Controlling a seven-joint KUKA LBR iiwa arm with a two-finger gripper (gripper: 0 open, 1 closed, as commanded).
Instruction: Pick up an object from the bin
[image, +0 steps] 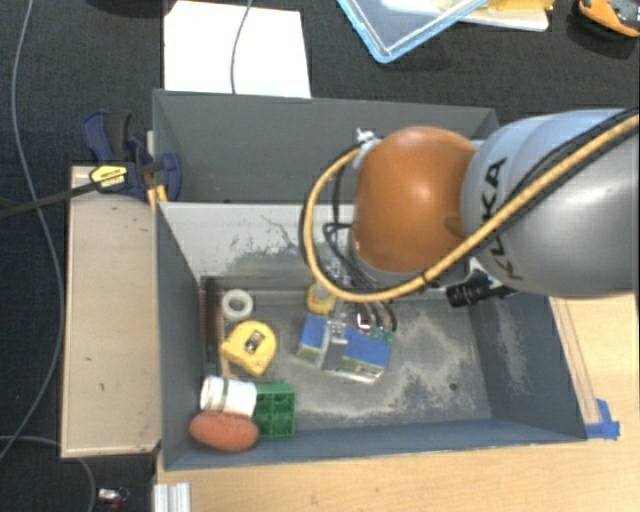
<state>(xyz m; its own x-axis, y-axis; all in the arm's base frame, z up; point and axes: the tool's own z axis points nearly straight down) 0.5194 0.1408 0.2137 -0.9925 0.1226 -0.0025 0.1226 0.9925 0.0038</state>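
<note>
The arm's orange cover (415, 195) hangs over the middle of the grey bin (420, 130). Beneath it the jaws sit just above flat blue-and-green packets (360, 356) at the centre of the bin floor; I cannot tell whether they are apart or together. To the left lie a yellow tape measure (248, 346) and a white ring (237, 303). 3 more things are heaped in the lower left corner.

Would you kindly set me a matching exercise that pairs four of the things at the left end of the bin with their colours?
Things:
1. tape measure
2. ring
3. block
4. oval lump

Colours:
A. green
B. reddish brown
C. yellow
D. white

Pairs: 1-C, 2-D, 3-A, 4-B.
</note>
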